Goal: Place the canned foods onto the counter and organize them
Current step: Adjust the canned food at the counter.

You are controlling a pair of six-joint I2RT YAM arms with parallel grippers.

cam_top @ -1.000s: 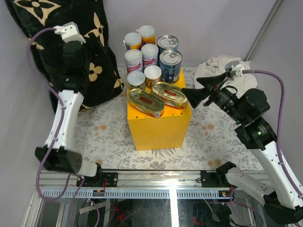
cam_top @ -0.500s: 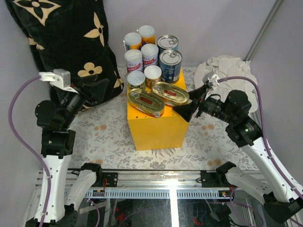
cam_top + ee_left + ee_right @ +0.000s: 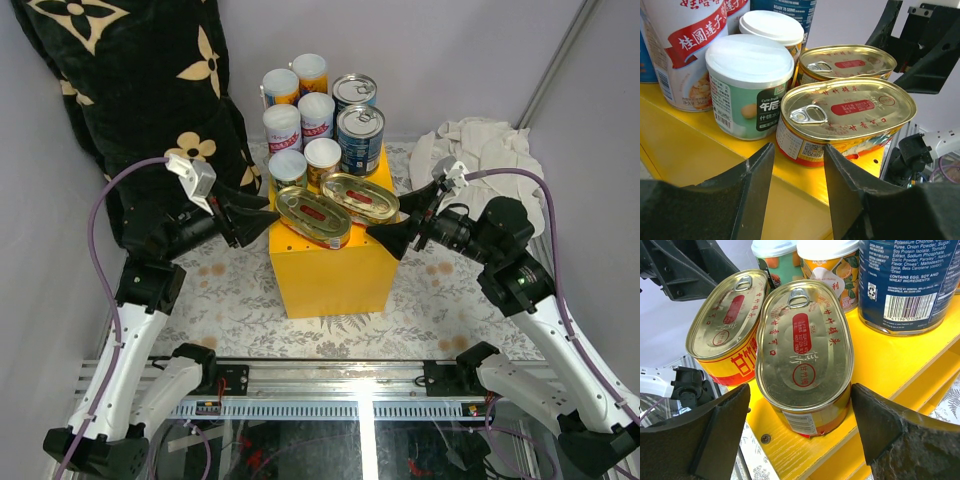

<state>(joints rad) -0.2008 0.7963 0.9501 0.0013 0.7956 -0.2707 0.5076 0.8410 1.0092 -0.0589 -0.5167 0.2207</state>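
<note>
The canned foods stand on the counter [image 3: 335, 270], a yellow box. At the back are several slim white-lidded cans [image 3: 282, 125] and two blue cans [image 3: 360, 135]. Two flat oval gold tins [image 3: 312, 217] lie side by side at the front. My left gripper [image 3: 268, 215] hovers at the box's left edge, jaws partly apart and empty. In the left wrist view, the left gripper [image 3: 798, 147] faces the nearer oval tin [image 3: 847, 112] and a green-labelled can [image 3: 750, 85]. My right gripper [image 3: 385, 235] is open at the right edge. In its wrist view, the right gripper [image 3: 801, 387] faces an oval tin [image 3: 805, 350] without touching it.
A black flower-patterned pillow [image 3: 130, 90] leans at the back left, close behind the left arm. A crumpled white cloth [image 3: 480, 150] lies at the back right. A patterned tablecloth [image 3: 220, 290] covers the table. A metal rail [image 3: 350, 395] runs along the near edge.
The left arm swung down from the pillow to the box's left edge, its jaws narrowing. The right gripper dropped closer to the box's right front corner.
</note>
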